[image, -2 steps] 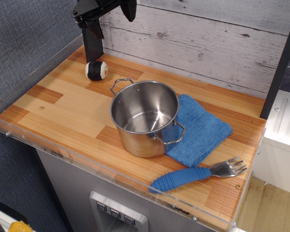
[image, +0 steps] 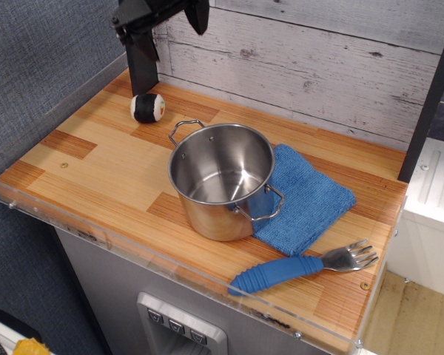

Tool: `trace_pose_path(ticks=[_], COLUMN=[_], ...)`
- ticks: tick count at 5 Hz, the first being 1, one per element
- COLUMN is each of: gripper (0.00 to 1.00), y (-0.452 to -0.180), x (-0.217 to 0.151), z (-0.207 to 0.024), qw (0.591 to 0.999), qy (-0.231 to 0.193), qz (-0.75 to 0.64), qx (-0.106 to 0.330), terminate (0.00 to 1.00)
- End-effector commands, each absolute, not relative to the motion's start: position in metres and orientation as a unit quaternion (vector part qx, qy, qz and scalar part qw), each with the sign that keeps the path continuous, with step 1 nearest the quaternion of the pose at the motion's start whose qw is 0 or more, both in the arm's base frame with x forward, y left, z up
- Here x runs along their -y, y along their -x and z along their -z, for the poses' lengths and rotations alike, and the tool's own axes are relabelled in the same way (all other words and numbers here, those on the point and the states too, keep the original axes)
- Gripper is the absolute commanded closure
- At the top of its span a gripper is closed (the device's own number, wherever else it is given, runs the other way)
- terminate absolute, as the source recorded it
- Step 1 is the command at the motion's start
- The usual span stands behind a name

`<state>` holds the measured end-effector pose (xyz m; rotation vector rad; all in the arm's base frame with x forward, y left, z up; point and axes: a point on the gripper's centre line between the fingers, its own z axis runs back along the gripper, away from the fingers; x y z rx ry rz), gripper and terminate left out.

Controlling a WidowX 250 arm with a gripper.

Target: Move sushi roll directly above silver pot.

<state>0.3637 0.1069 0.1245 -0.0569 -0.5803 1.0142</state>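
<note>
Almost nothing has changed from the earlier frame: the arm has lowered only slightly, and the sushi roll has not moved. It lies on the wooden bench, at about ten o'clock from the silver pot, apart from it. One dark finger hangs just above the roll, holding nothing; the fingers' spread cannot be told.

A folded blue cloth lies flat on the wooden tabletop, toward its right side. In front of the cloth, near the tabletop's front right edge, lies a fork with a thick blue ribbed handle, metal tines pointing right
</note>
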Motion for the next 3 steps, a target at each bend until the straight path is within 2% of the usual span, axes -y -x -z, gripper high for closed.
trace_pose_path(ticks=[1, 2, 3], gripper=[0.0, 0.0, 0.0], y=[-0.364, -0.371, -0.38], x=[-0.152, -0.178, -0.193], z=[-0.142, -0.137, -0.122], qw=[0.738, 0.716, 0.71], qy=[0.013, 0.0, -0.014], qz=[-0.627, -0.658, -0.671], qx=[0.249, 0.232, 0.214], terminate=[0.0, 0.0, 0.0])
